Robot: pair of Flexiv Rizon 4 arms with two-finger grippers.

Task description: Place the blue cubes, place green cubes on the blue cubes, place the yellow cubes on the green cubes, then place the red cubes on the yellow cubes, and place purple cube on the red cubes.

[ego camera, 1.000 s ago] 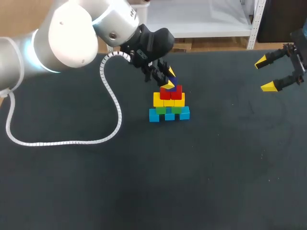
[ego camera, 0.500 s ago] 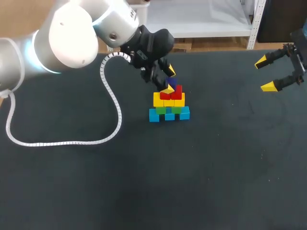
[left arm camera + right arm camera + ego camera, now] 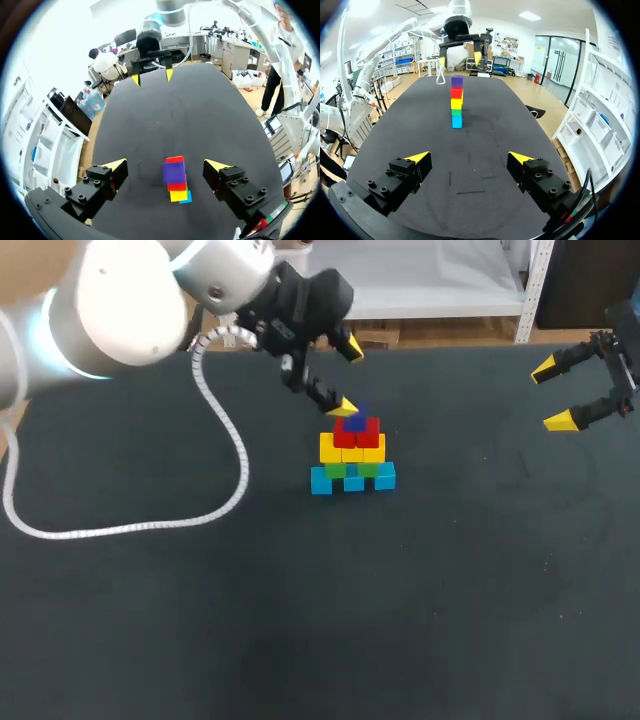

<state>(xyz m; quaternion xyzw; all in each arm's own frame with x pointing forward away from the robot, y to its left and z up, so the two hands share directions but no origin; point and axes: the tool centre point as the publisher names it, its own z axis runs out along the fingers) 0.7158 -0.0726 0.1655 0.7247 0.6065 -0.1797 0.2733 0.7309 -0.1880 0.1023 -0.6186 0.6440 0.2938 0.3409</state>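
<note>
Table [image 3: 420, 620]: black matte top, filling most of the frame.
Left arm [image 3: 120, 310]: white, entering at upper left. White coiled cable [image 3: 120, 531] looped over the left of the top.
Stack [image 3: 352, 455]: just above centre, upright, long axis vertical, broad face running left to right. Three blue cubes [image 3: 320, 481], two green cubes [image 3: 336, 470], two red cubes [image 3: 346, 436], one purple cube [image 3: 356, 421] on top. Count of yellow cubes [image 3: 330, 448] unclear.
Left gripper [image 3: 346, 378]: fingers apart, empty, just above and left of the stack top.
Right gripper [image 3: 553, 394]: upper right, fingers apart, empty, well apart from the stack.
</note>
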